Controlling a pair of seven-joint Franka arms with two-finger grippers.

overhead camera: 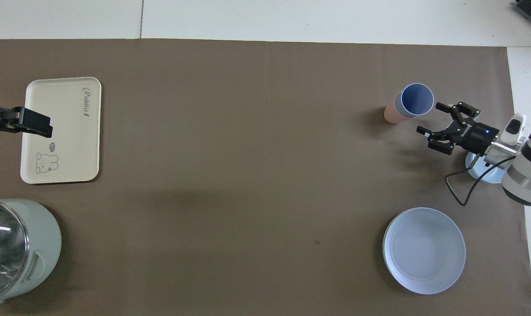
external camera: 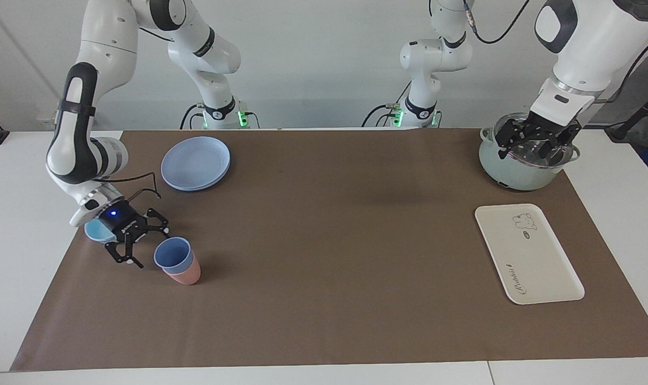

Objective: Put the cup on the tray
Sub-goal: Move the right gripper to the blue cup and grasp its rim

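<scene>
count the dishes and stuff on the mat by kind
cups: 2, the blue cup nested in the pink cup
bowl: 1
plates: 1 stack, number unclear
tray: 1
pot: 1
total: 6, counting the stack as one

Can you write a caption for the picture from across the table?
Right hand open beside the stacked blue cup, tray waiting empty.
</scene>
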